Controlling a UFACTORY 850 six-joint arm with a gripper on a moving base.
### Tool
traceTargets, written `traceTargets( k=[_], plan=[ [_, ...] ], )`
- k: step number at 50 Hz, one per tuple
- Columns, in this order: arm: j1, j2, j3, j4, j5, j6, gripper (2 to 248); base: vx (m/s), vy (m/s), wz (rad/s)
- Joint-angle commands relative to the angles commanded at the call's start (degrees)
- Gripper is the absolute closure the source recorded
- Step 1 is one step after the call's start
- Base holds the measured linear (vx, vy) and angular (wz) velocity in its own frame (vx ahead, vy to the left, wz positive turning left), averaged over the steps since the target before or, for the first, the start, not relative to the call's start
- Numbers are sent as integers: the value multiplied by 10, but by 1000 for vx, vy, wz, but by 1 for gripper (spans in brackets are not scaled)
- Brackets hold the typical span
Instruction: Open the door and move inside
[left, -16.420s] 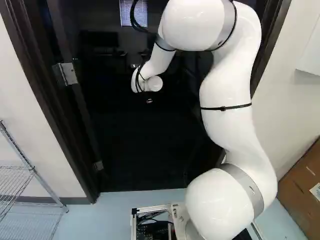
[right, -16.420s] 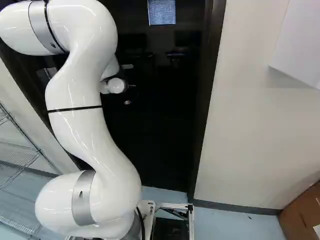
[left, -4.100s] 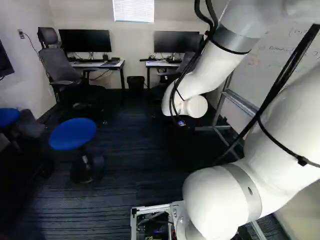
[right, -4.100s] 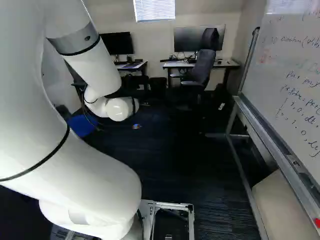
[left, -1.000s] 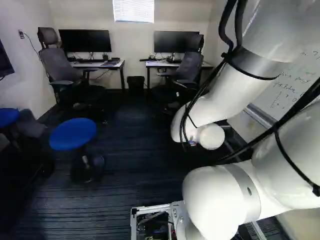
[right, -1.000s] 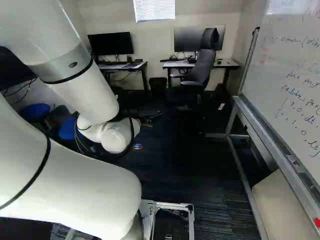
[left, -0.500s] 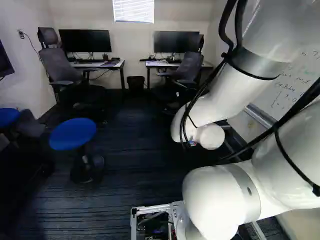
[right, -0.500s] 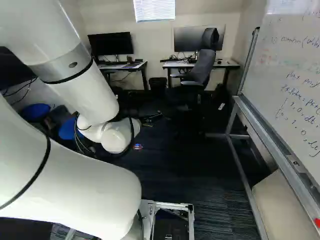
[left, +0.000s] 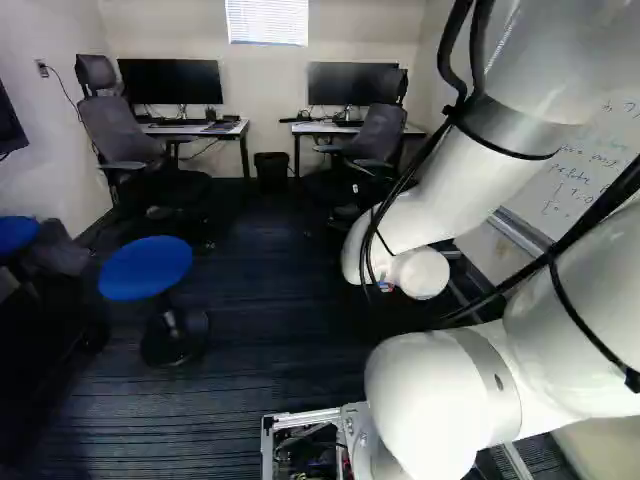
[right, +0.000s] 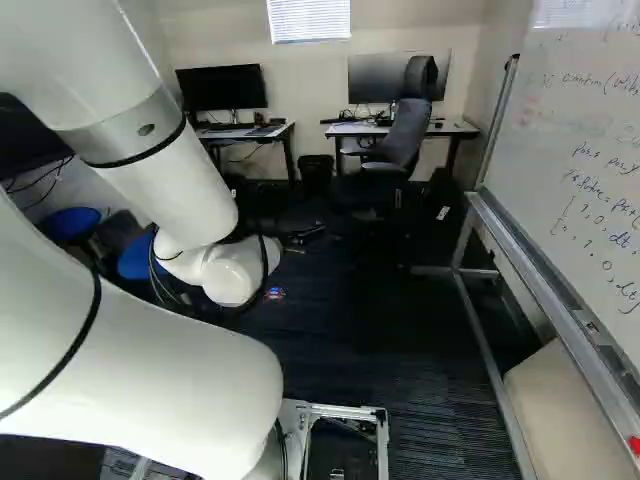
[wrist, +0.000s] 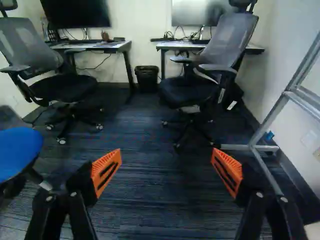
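My fingers (wrist: 106, 170) stand wide apart, with nothing between them; the dark carpet (wrist: 160, 200) lies beyond, and neither pad touches anything. Finding one: the cables (left: 444, 55) hang in loose loops off my arm (left: 440, 400) and could snag if the wrist swings close to furniture. Finding two: the whiteboard stand (wrist: 250, 148) is near on my right, its foot reaching across the floor; a turn that way, or a base (right: 350, 409) driven off line, could catch the foot or scrape the whiteboard (right: 590, 150). Clearance between stand and upper arm cannot be told. Finding three: the blue stool (left: 145, 268) is on my left, its round seat wide over a thin post, and could tip if brushed. Further ahead, the right-hand chair (wrist: 192, 95) and the left-hand chair (wrist: 65, 89) sit on casters and would likely roll into a bench (right: 455, 128) if driven against. The door itself appears in no view; I judge it to be behind the cameras or off to one side, since all views show the room's interior. Which way it points cannot be told; its long axis is presumably upright, as hung, but that is unverified. Being unseen, it could swing against the rear of the base should that part still need to pass the doorway.
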Motion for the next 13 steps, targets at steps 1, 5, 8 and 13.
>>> traceTargets(
  k=[1,5,8,13],
  plan=[
    [0,0,0,0,0,0,3,0,0,0],
    [0,0,0,0,0,0,3,0,0,0],
    [0,0,0,0,0,0,3,0,0,0],
    [0,0,0,0,0,0,3,0,0,0]
  ],
)
